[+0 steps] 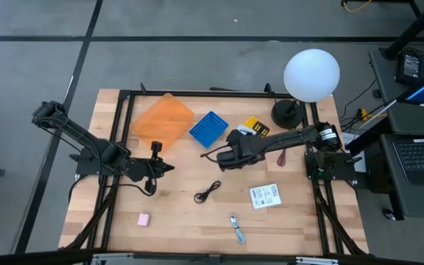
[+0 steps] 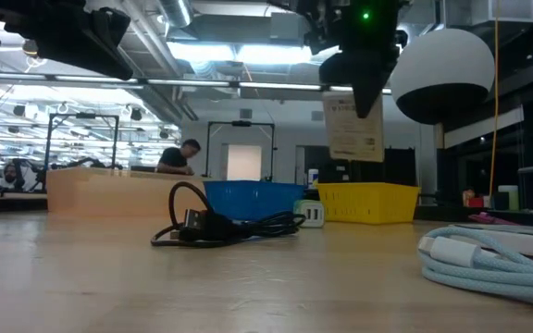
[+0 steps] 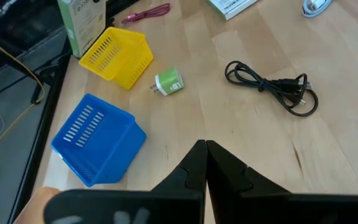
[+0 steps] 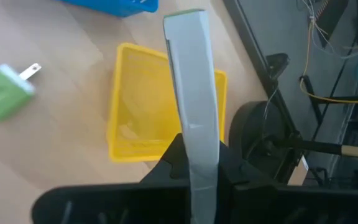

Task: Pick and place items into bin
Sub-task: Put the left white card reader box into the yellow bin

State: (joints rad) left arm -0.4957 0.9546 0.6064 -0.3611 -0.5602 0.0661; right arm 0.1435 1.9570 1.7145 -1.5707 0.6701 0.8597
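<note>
Hanging over the yellow bin (image 4: 143, 112), the right claw (image 4: 194, 158) is clamped on a white card (image 4: 191, 81) — its long axis points at the bin just ahead. The left claw (image 3: 204, 152), shut and empty, waits above the surface (image 1: 182, 213), well apart.

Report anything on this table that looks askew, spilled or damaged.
Nothing looks spilled or damaged. The orange translucent plastic bin and the blue slotted plastic basket sit turned at an angle to the edges of the wooden table, and the small green plug adapter lies on its side beside the yellow slotted plastic basket.
</note>
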